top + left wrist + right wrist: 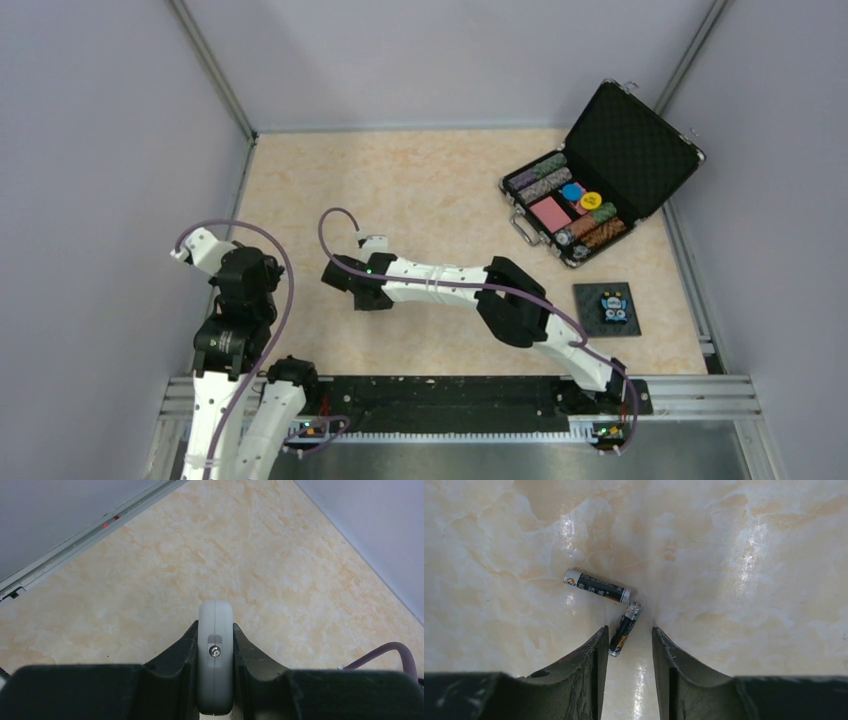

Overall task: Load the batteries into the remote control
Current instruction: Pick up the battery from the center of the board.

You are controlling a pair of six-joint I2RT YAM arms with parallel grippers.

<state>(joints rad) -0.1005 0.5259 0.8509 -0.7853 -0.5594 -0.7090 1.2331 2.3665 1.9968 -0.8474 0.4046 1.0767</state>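
From above, the left arm (240,285) is folded by the left wall, and the right fingers (338,277) reach down mid-table, hiding the batteries.

Left wrist: the left fingers (177,652) clamp the remote control (215,617) edge-on, a narrow hold that could let it twist.

Right wrist: the right fingers (586,667) stand apart around the nearer battery (624,629). It lies askew on the table (744,570), nearly touching the other battery (597,585). Squeezing could pivot it out or set its neighbour rolling.

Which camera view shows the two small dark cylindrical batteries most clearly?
The right wrist view: both dark cylindrical batteries lie on the table, sharp and close, one reaching between the jaws. The top view and the left wrist view show neither battery.
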